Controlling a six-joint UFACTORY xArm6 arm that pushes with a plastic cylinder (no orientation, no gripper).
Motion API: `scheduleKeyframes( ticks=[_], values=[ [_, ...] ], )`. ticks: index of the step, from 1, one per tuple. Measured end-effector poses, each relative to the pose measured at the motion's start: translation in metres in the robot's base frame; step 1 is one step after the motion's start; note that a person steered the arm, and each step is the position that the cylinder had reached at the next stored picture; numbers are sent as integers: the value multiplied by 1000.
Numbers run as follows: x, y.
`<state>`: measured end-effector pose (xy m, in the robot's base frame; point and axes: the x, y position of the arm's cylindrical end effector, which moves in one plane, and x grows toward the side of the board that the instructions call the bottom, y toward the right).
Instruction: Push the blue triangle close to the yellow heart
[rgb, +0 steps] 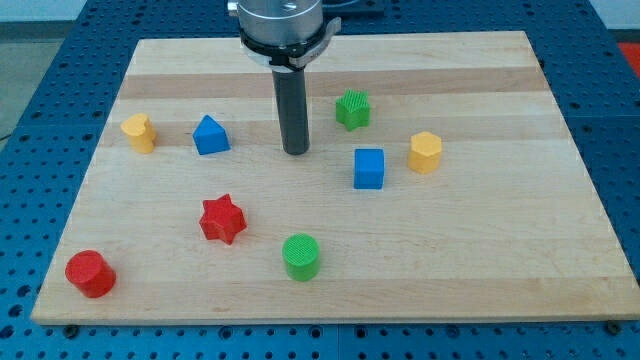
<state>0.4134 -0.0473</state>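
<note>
The step in hand looks like the approach: my tip (296, 152) rests on the desk (480, 260) with nothing touching it, so no pushing has started. There is no hand here to be wide, narrow or holding anything; the arm ends in a plain dark rod.

The blue triangle (210, 135) lies off to the view's left of my tip, near but clearly apart, at about the same level. The yellow heart (139, 132) lies further left again, beyond the triangle, with a gap between the two.

Since tip, triangle and heart stand almost in one line, the next move probably calls for sliding straight toward the view's left, meeting the triangle's right side squarely and carrying it on toward the heart. An off-centre contact could turn the triangle or let it slip aside.

A blue cube (369, 168) and a green block (353, 109) sit to the view's right of my tip, out of the way.
</note>
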Motion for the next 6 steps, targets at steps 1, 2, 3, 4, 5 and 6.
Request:
scheduleKeyframes(
  ticks=[1, 2, 3, 4, 5, 6],
  values=[
    [0, 0],
    [-1, -6],
    [-26, -57],
    [-26, -57],
    [-24, -119],
    [-23, -112]
  ],
)
